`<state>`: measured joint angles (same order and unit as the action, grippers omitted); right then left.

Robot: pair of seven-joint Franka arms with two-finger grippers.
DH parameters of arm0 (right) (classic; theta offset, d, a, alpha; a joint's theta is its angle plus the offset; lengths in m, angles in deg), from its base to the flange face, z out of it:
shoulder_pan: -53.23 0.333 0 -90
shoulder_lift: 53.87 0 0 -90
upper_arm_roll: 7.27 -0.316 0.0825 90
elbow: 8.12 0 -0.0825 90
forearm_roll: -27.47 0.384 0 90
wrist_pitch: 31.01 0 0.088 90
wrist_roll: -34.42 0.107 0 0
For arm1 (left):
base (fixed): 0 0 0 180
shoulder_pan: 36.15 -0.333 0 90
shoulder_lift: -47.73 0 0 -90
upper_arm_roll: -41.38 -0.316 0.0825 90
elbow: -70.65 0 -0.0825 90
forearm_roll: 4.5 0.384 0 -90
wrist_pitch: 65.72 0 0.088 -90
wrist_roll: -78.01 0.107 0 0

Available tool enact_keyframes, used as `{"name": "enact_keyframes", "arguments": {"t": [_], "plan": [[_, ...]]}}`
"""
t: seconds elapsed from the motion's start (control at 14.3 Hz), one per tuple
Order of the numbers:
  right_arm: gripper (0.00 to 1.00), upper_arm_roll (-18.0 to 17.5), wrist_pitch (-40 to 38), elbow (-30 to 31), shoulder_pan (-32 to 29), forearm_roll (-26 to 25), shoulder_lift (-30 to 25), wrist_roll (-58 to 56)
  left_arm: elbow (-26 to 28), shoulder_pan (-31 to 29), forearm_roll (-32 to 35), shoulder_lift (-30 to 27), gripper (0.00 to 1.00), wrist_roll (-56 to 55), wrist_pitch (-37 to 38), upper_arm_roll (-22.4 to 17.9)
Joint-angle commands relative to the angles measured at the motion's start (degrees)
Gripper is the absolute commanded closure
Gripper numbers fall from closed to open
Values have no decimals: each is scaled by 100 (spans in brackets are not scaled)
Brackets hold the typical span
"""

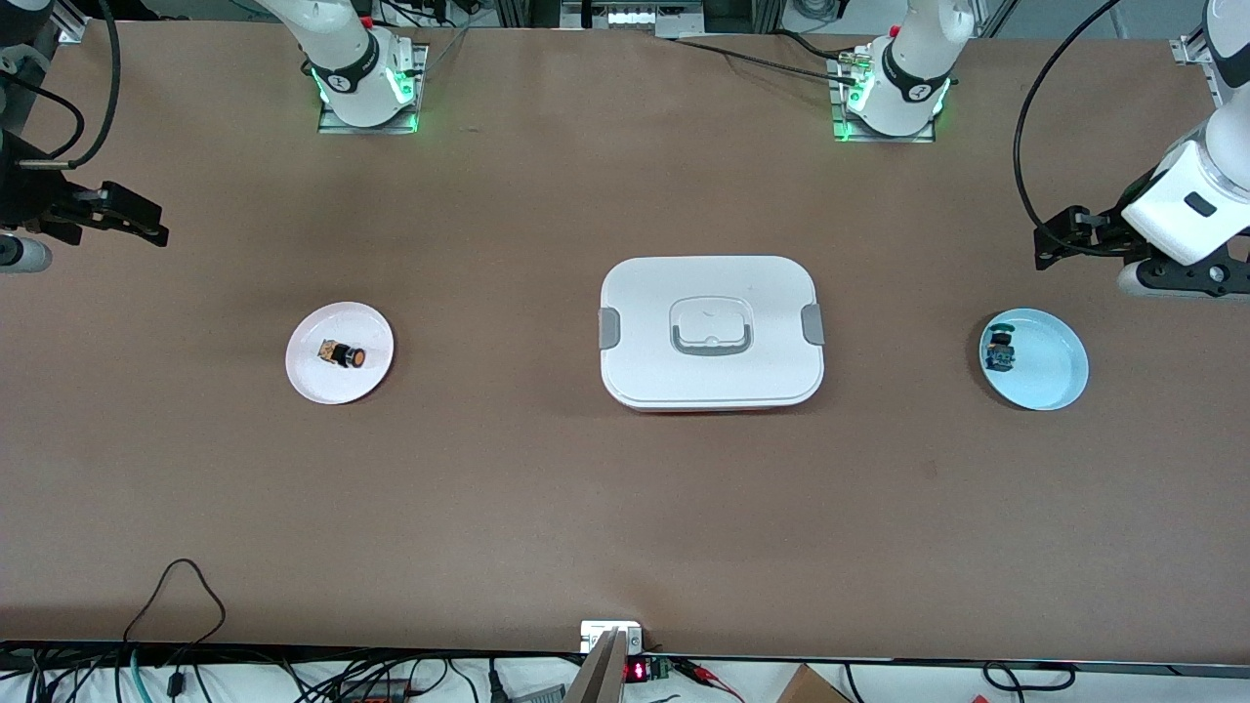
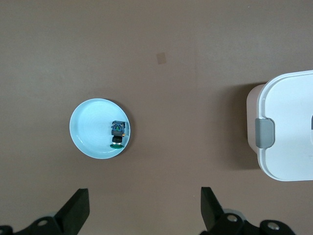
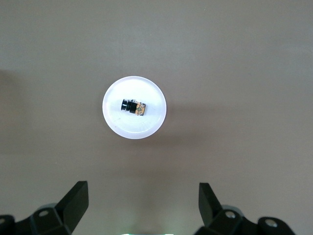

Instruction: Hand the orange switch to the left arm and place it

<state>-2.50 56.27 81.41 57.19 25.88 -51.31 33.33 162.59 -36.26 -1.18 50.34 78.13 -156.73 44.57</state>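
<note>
While both arms wait aloft at the ends of the brown bench (image 1: 625, 508), the orange switch (image 1: 342, 354) lies on its side on a white plate (image 1: 317, 381) at about nine o'clock from the box (image 1: 711, 332), toward the right arm's end. Its orange face points toward the box, which sits closed at the middle of the bench, grey latches on both short sides. At three o'clock from the box, toward the left arm's end, a green-capped switch (image 1: 1000, 350) rests at the edge of a pale blue plate (image 1: 1050, 376). Neither plate touches the box. Up over the bench's edge above the white plate, the right end effector (image 1: 146, 227) hangs with fingers spread wide, gripping nothing. Over the blue plate's end, the left end effector (image 1: 1060, 239) is likewise fully spread and empty.
</note>
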Motion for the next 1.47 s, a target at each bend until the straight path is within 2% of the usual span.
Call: {"name": "enact_keyframes", "arguments": {"t": [0.0, 1.05, 1.4], "plan": [[0, 7, 26, 30, 16, 19, -54, 13, -177, -41, -7, 73, 0, 31, 66, 24], [0, 15, 26, 21, -36, 10, 350, 4, -177, -41, -7, 73, 0, 31, 66, 15], [0, 7, 289, 143, -27, 10, 570, 31, -168, -50, -7, 73, 0, 31, 66, 15]]}}
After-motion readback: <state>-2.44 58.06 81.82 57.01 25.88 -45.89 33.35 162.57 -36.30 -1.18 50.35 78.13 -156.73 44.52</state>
